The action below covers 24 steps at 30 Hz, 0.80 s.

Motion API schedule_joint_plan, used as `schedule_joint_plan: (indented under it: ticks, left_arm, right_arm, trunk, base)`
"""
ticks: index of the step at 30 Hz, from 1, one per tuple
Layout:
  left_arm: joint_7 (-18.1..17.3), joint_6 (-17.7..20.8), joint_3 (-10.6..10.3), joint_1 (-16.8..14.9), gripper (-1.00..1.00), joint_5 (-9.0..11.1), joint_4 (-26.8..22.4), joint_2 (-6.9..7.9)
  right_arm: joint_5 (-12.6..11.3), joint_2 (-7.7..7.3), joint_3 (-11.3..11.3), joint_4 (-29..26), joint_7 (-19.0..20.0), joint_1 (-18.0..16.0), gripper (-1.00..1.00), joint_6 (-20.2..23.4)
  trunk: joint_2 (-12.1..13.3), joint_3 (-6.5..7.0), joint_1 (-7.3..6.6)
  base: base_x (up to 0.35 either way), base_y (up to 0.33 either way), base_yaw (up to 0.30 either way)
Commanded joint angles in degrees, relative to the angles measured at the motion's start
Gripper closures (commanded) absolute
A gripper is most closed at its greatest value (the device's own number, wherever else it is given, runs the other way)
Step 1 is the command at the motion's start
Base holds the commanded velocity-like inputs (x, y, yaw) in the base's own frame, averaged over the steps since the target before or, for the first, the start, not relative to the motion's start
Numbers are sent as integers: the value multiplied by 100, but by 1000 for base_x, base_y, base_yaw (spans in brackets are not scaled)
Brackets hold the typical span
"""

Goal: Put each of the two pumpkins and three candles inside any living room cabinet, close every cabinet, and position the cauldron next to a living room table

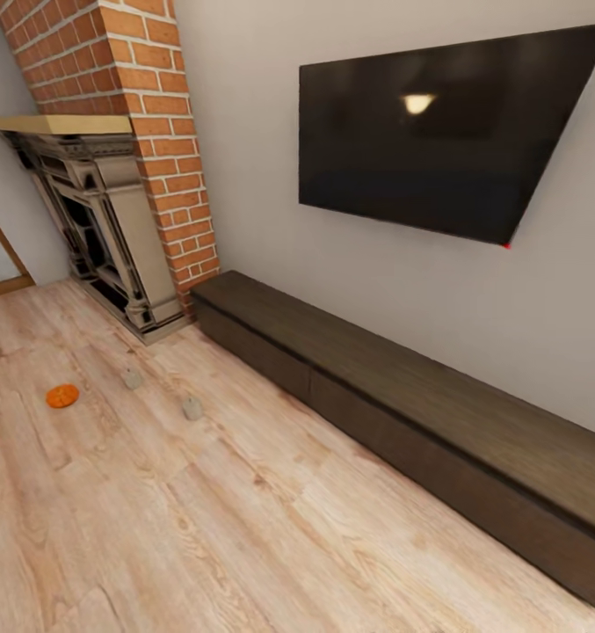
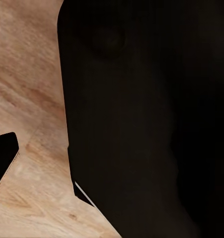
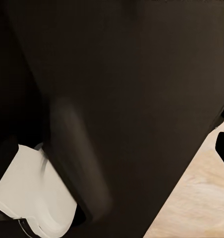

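Both wrist views are mostly blocked by big dark shapes sitting close to the lens, too dark to identify. In the left wrist view a strip of wood floor point(image 2: 23, 99) is showing beside the dark mass, plus a small black corner point(image 2: 3, 156) cut off at the frame edge. In the right wrist view a white rounded part point(image 3: 28, 198) is peeking out under the dark shape, and a sliver of floor is showing at one corner. Fingers aren't making themselves out in either wrist view, so cannot tell if either claw is apart or together.

Head view is looking down at light wood-plank floor point(image 1: 244, 527). One pumpkin point(image 1: 62, 396) is lying on the floor at far left, small and a bit blurry; stem is too small to make out. Two candles point(image 1: 132, 378) point(image 1: 192, 408) are standing on the floor just right of the pumpkin, apart from each other and from it, pale grey stubs, detail hard to read. All three are sitting well clear of the cabinet point(image 1: 402, 396), which is running long and low along the grey wall, fronts looking shut, its right end getting cut off by the frame. A black TV point(image 1: 438, 132) is hanging on the wall above it, reflecting a lamp glow, top right corner touching the frame. A brick chimney point(image 1: 148, 114) with a dark fireplace point(image 1: 104, 229) and a tan mantel is standing at the cabinet's left end. A doorway edge is barely showing at far left.
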Motion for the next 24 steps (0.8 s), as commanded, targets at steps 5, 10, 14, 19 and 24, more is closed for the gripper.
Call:
schedule_joint_plan:
  ticks: [5, 10, 14, 19, 24]
  left_arm:
    - [-7, -25, -12, -2, -100, -5, 4, 1]
    - [-7, -26, -12, -2, -100, -5, 4, 1]
    - [-7, -27, -12, -2, -100, -5, 4, 1]
    - [-7, -27, -12, -2, -100, -5, 4, 1]
    - [-7, -27, -12, -2, -100, -5, 4, 1]
  right_arm:
    - [-59, 0, -30, 1, 36, 2, -100, -23]
    - [-59, 5, -30, 1, 36, 3, -100, -23]
    - [-59, 8, -30, 1, 36, 3, -100, -23]
    - [-59, 8, -30, 1, 36, 3, -100, -23]
    - [-59, 8, -30, 1, 36, 3, -100, -23]
  trunk:
    - [-2, 21, 0]
    - [-2, 47, 0]
    - [-2, 70, 0]
    - [-2, 98, 0]
    - [-2, 126, 0]
  base:
    - [0, 0, -269]
    - [0, 0, -259]
    - [0, 0, -250]
    - [0, 0, -246]
    - [0, 0, -244]
